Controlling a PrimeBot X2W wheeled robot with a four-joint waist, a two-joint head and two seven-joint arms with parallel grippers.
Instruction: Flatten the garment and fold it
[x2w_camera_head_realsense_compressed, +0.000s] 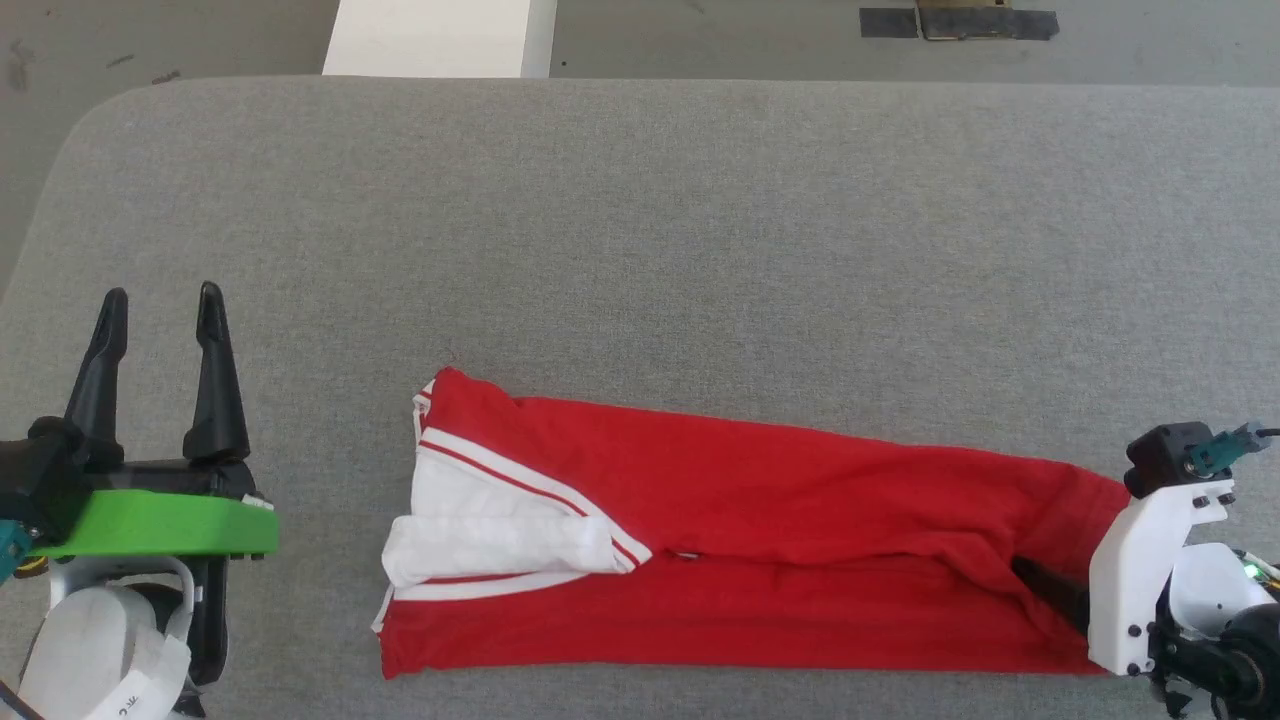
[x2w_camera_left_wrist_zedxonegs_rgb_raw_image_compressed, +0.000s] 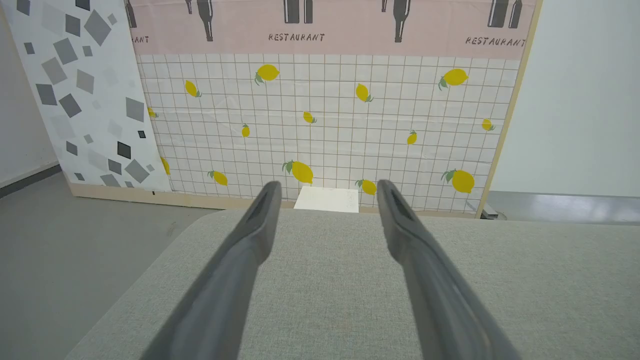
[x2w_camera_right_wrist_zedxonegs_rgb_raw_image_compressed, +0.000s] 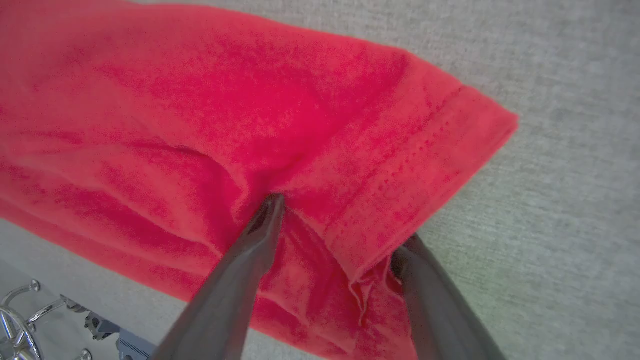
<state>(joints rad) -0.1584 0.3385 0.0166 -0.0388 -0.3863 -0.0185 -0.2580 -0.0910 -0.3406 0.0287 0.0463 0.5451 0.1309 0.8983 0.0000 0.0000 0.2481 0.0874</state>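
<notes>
1. The garment (x2w_camera_head_realsense_compressed: 760, 540) lies on the grey table (x2w_camera_head_realsense_compressed: 640, 200) as a long, narrow red band, folded lengthwise with one long edge lapped over the other.
2. At the end nearer the left gripper (x2w_camera_head_realsense_compressed: 162, 295), a white collar (x2w_camera_head_realsense_compressed: 500, 545) lies bunched on top of the red cloth, edged with red-and-white striped trim.
3. The opposite end is plain red, with a stitched hem (x2w_camera_right_wrist_zedxonegs_rgb_raw_image_compressed: 425, 150) and soft creases running towards the right gripper (x2w_camera_right_wrist_zedxonegs_rgb_raw_image_compressed: 340, 222).
4. The left gripper's jaws stand wide apart and hold nothing. In the left wrist view only bare grey table fabric lies between its fingers (x2w_camera_left_wrist_zedxonegs_rgb_raw_image_compressed: 240, 270).
5. The garment's collar end lies off to the right of those jaws, well apart from them, and nothing touches them.
6. Beyond the left fingertips, past the table's far edge, stand a white block (x2w_camera_left_wrist_zedxonegs_rgb_raw_image_compressed: 327, 199) and a lemon-patterned panel (x2w_camera_left_wrist_zedxonegs_rgb_raw_image_compressed: 325, 125).
7. The right gripper's jaws are also spread wide, set at the hem end of the garment.
8. One right finger (x2w_camera_right_wrist_zedxonegs_rgb_raw_image_compressed: 250, 260) rests on the red cloth, with its tip pressed into a crease.
9. The other finger's tip sits at the hem's edge, partly tucked under a loose flap of it.
10. The hem corner lies between these jaws, touched by both fingers but not pinched.
</notes>
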